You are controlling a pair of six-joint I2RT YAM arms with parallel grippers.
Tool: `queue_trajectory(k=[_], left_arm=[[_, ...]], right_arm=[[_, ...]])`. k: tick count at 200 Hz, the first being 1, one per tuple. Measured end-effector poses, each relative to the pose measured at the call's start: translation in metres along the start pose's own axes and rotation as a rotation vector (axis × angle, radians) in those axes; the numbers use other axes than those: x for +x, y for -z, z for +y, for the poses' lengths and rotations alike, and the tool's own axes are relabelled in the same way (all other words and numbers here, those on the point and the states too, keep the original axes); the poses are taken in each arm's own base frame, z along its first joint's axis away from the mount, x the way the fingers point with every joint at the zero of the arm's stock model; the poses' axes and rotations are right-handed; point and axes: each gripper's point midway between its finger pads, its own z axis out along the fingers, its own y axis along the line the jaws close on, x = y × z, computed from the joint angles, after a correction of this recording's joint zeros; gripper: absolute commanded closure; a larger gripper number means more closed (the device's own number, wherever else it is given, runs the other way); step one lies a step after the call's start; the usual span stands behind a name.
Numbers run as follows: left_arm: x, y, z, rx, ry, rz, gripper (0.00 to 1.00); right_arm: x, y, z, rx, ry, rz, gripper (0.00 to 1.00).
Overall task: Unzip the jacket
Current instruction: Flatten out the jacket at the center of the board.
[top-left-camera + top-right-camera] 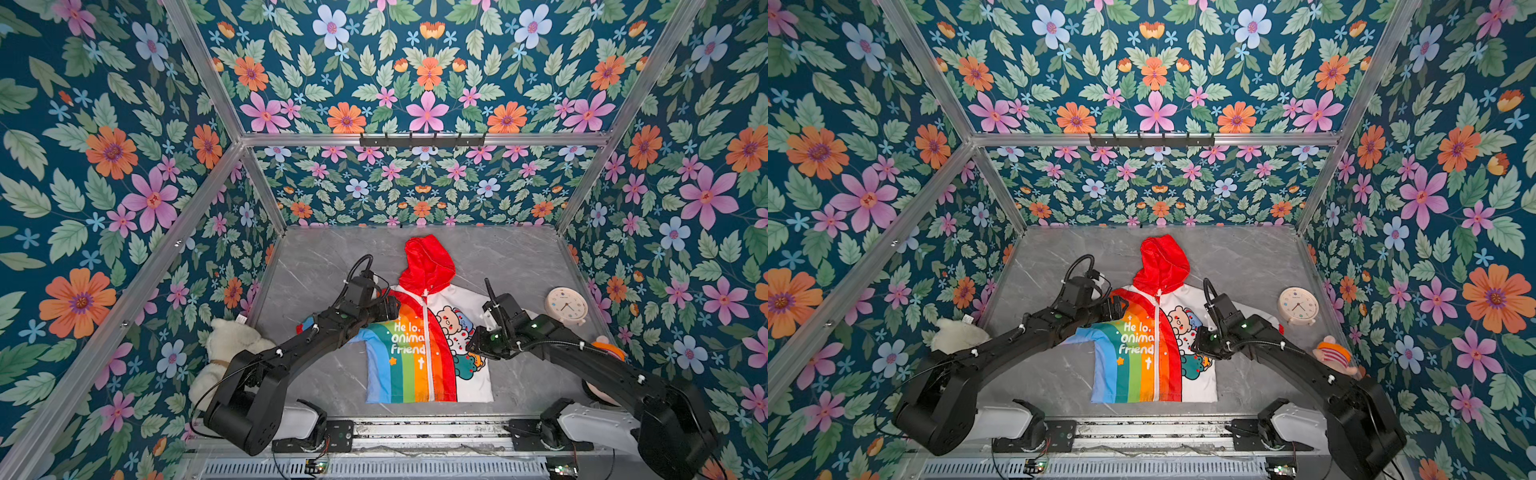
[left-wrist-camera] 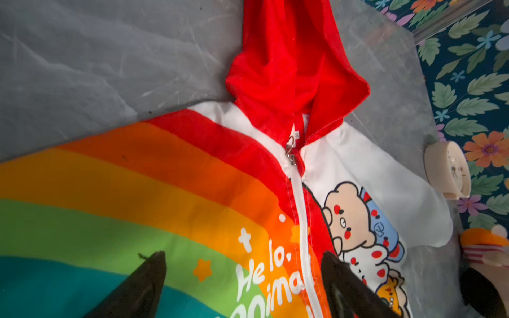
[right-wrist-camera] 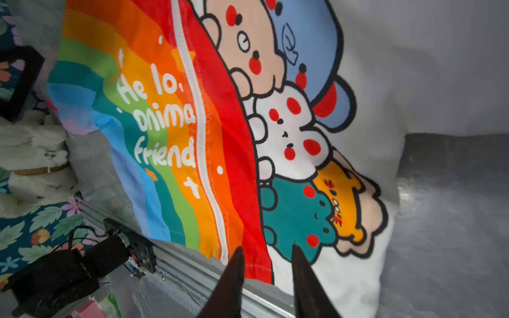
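As the thin rainbow-and-white hooded jacket [image 1: 419,345] lies limp, centred on the grey surface [image 1: 316,266], it looks light and slippery. I'd pinch its metal zipper pull [image 2: 290,148] at the collar; left jaws gape wide, right jaws barely apart, both empty.

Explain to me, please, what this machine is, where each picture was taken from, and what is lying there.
These are two black robot arms mounted on a rail, each ending in a two-fingered claw. Two pictures look down from two overhead cameras. The other two come from cameras on the arms' wrists. On the grey table lies a zipped child's jacket with a red hood, its zipper pull up at the collar. A clock, a white plush toy and a striped toy sit at the edges. The left claw hangs wide open over the rainbow half. The right claw has its fingers narrowly apart over the cartoon-animal half. Neither holds anything that I can see.
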Motion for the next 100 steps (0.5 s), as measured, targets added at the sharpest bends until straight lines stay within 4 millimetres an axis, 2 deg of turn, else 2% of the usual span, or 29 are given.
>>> queue_trajectory(k=[29,54,78,100], left_arm=[[0.011,-0.003,-0.021,0.03,-0.031,0.0,0.04],[0.018,-0.014,-0.037,0.048,-0.047,0.012,0.04],[0.018,-0.024,-0.046,0.051,-0.059,0.016,0.04],[0.017,-0.033,-0.05,0.053,-0.064,0.021,0.04]], right_arm=[[-0.014,-0.022,0.005,0.025,-0.026,0.019,0.77],[-0.024,-0.043,0.008,0.039,-0.03,0.041,0.79],[-0.022,-0.06,-0.002,0.087,-0.046,0.076,0.81],[-0.02,-0.064,-0.015,0.137,-0.068,0.081,0.82]])
